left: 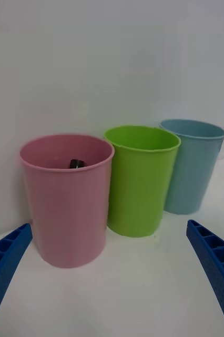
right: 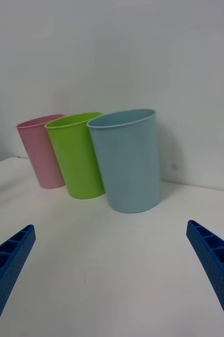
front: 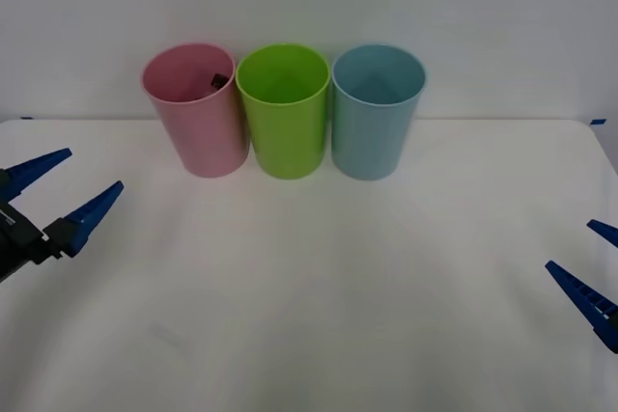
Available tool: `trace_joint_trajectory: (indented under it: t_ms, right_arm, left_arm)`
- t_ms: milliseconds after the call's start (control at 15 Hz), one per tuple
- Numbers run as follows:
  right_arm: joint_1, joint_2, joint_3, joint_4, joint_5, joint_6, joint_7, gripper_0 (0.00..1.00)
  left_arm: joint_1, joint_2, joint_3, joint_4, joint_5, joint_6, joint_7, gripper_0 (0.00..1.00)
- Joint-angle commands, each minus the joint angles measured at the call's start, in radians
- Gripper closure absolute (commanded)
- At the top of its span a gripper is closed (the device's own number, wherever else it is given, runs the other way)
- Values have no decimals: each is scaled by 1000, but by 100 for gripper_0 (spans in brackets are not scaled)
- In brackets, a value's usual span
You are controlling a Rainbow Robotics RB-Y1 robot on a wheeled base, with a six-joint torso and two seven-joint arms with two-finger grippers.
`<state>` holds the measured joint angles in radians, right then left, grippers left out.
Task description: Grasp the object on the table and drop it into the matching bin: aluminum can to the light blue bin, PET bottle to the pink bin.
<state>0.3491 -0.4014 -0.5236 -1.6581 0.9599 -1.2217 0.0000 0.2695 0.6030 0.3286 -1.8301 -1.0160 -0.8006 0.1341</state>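
Observation:
The PET bottle sits inside the pink bin (front: pixel 198 118) at the back left; just its black cap (front: pixel 218 79) shows below the rim, also seen as the cap (left: pixel 77 164) in the left wrist view. The light blue bin (front: pixel 377 113) stands at the right end of the row. My left gripper (front: pixel 95 169) hovers open over the table's (front: pixel 309 296) left side, apart from the pink bin (left: pixel 67 205), nothing between its fingers. At the table's right edge my right gripper (front: pixel 570 244) is open and holds nothing, facing the light blue bin (right: pixel 128 163).
A lime green bin (front: pixel 284 113) stands between the pink and light blue ones, the three nearly touching in a row along the back by a white wall. The white tabletop stretches wide in front of them.

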Motion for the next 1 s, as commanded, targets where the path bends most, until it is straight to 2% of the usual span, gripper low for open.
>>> trace_joint_trajectory:
  t_ms: [67,267,400,533,733,1000]
  right_arm:
    - [0,0,0,0,0,0,0,0]
    - [0,0,0,0,0,0,0,0]
    - [0,0,0,0,0,0,0,0]
    - [0,0,0,0,0,0,0,0]
    - [0,0,0,0,0,0,0,0]
    - [0,0,0,0,0,0,0,0]
  left_arm:
    - [53,0,58,2,-4,-95,-14,0]
    - [115,0,148,8,-38,-233,-30,0]
    - [149,0,188,17,-42,-299,-44,0]
    - [171,0,239,28,-85,-353,-60,0]
    - [192,0,231,60,-96,-361,-128,0]
    - [203,0,202,66,-98,-359,-128,0]
